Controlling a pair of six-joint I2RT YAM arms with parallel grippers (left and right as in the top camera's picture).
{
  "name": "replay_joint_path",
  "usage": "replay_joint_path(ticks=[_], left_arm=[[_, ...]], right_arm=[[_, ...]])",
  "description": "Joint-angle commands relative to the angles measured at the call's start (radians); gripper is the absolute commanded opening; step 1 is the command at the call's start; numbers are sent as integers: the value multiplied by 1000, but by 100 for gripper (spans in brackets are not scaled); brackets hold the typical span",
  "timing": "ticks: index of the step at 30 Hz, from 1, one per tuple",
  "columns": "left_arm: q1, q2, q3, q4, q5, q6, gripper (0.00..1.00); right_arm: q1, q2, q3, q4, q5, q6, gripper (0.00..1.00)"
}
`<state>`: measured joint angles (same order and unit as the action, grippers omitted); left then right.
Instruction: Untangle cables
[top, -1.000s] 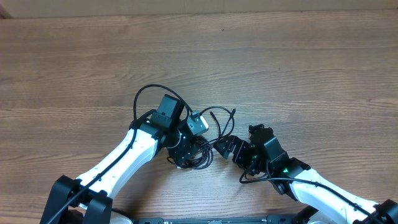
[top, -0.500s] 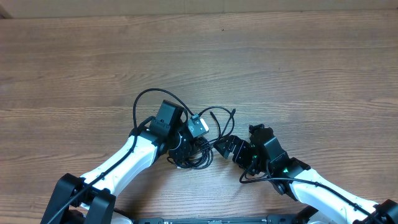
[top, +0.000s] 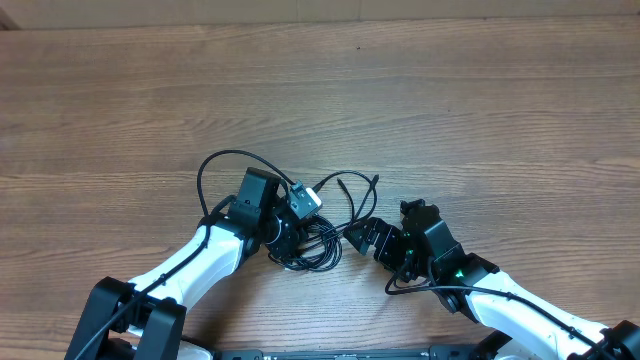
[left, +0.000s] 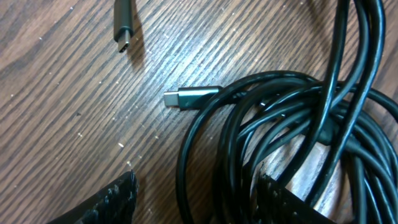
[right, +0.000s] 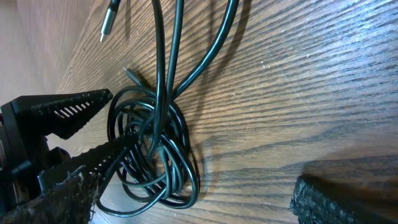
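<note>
The thin black rubbery cables (top: 315, 248) lie wound into one tight coil on the brown wood-grain table (top: 450, 100), at about 6 o'clock from its middle. A few loose strands leave the coil toward 12 and 1 o'clock. In my left wrist view a silvery metal-tipped plug (left: 189, 98) pokes out flat on the wood at the coil's 10 o'clock edge. A second dark plug (left: 122, 28) lies apart from it, further toward 11 o'clock.

My left gripper (top: 290, 240) comes at the coil from its 9 o'clock side. Its fingers are spread and straddle the near strands: one finger (left: 115, 199) stands over bare wood, clear of the cable. The other is in among the loops, and I cannot tell whether it touches them. Nothing is pinched. My right gripper (top: 363, 238) sits at the coil's 3 o'clock, near it, jaws spread wide and empty.

I judge this to be the opening step: getting a hold on the knot, with no strand freed yet. Next, my left fingers should pinch only a few outer loops, not the whole bundle. My right could then catch a loose strand or a plug end and draw it toward 3 o'clock without tightening the wraps.
</note>
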<state>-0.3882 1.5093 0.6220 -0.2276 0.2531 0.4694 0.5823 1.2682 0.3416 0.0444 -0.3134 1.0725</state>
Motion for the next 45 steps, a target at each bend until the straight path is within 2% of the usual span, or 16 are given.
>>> replay_joint_path(ticks=[1,4,7,11,16,19,20,23,24,29,33,34,37,38,40,45], left_arm=[[2,7,-10,4,68,-29,61],[2,7,-11,0,88,-29,55],[2,7,-12,-8,88,-51,39],[2,7,-24,-7,89,-111,31],[2,7,-62,-3,88,-111,46],[2,7,-64,-3,86,-111,47],[2,7,-64,1,79,-111,42],[2,7,-64,7,77,-118,5],[2,7,-64,15,77,-156,4],[3,7,-61,106,6,-536,4],[3,7,-14,111,-16,-758,4],[3,7,7,112,-17,-861,4],[3,7,32,112,-17,-1009,4],[2,7,34,112,-17,-1099,4],[1,7,34,103,-16,-1173,4],[1,7,34,73,-16,-1183,4]], right_arm=[[-6,0,-2,6,10,-4,100],[-6,0,-2,6,10,-4,100],[-6,0,-2,5,10,-4,100],[-6,0,-2,6,10,-4,100],[-6,0,-2,10,9,0,100],[-6,0,-2,10,10,0,100],[-6,0,-2,10,9,0,100],[-6,0,-2,10,9,-1,100],[-6,0,-2,10,6,-1,100],[-6,0,-2,10,-21,-9,100],[-7,-1,2,67,-90,-121,79],[-7,-3,12,103,-163,-148,79],[-7,-4,39,134,-259,-147,79],[-6,-4,48,151,-287,-146,79],[-5,-4,51,170,-290,-146,78],[-5,3,52,184,-81,-185,63]])
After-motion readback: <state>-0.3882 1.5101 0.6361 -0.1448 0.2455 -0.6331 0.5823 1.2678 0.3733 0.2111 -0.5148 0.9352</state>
